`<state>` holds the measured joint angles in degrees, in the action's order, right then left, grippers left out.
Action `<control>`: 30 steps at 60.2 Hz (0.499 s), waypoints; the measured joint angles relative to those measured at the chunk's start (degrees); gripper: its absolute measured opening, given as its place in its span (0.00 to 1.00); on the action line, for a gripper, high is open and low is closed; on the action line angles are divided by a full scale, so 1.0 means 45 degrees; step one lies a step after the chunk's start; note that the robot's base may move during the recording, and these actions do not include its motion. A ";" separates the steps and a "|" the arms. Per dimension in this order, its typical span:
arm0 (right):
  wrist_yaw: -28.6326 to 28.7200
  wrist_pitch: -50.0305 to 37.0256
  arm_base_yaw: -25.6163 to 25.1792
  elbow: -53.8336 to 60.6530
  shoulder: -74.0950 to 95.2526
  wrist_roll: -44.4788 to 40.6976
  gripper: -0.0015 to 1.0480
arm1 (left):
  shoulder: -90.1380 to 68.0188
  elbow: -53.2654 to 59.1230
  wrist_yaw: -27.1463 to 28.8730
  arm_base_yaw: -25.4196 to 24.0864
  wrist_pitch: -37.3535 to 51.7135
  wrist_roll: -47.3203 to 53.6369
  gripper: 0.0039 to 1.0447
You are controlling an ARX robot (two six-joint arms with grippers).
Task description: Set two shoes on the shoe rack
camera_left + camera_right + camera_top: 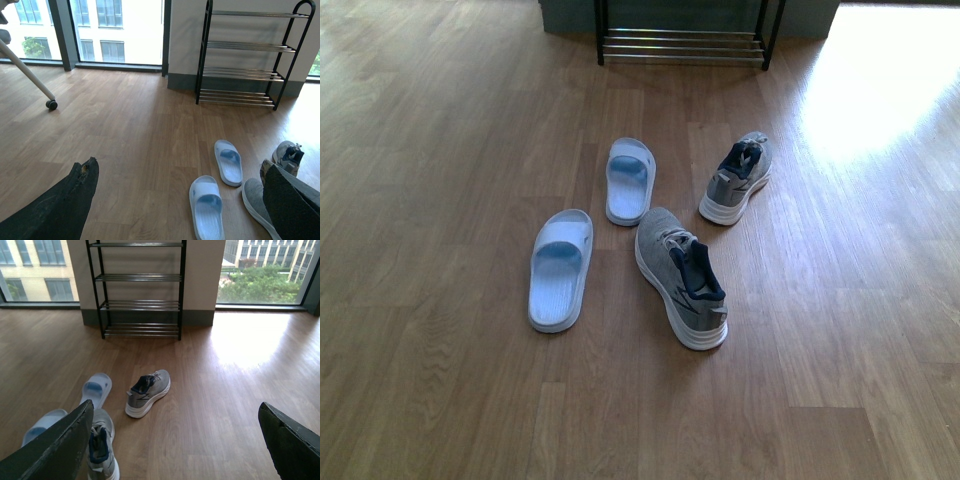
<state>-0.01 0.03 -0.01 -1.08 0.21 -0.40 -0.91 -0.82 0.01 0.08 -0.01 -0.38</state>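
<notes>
Nearest to us in the two wrist views are the dark fingers (pixel 60 210) of the grippers: the left gripper (pixel 179 167) has its fingers spread wide with nothing between them, and the right gripper (pixel 175 407) is spread just as wide, also holding nothing. Both hang over the wooden floor (pixel 440 150). In the front view the closest shoe is the near sneaker (pixel 682 278), grey knit with a white sole and navy lining, standing upright on its sole with the silvery heel toward us and the toe pointing away and slightly left. Just beside it on the left lies the near slide (pixel 561 270), pale blue and white, sole down. Further away we see the far slide (pixel 629 180), its heel end close to the toe of the near sneaker (we cannot tell if they touch), and to its right the far sneaker (pixel 735 178), also upright, heel toward us, toe turned to the right. All four shoes are on the floor, well apart from the shoe rack (pixel 682 47), which stands at the far end against the wall (pixel 200 270) — a black frame with thin chrome bars in several tiers. From the left wrist we also see a window (pixel 117 30) and a pale slanted leg (pixel 27 67) ending in a caster (pixel 51 105).
</notes>
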 joint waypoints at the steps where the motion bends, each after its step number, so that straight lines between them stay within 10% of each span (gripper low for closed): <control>1: 0.0000 0.0000 0.0000 -0.0005 0.0000 0.0000 0.91 | 0.0000 0.0000 0.0000 0.0000 0.0000 0.0000 0.91; 30: 0.0000 0.0000 0.0000 0.0000 0.0000 0.0000 0.91 | 0.0000 0.0000 0.0000 0.0000 0.0000 0.0000 0.91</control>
<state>-0.01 0.03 -0.01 -1.08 0.21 -0.40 -0.91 -0.82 0.01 0.08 -0.01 -0.38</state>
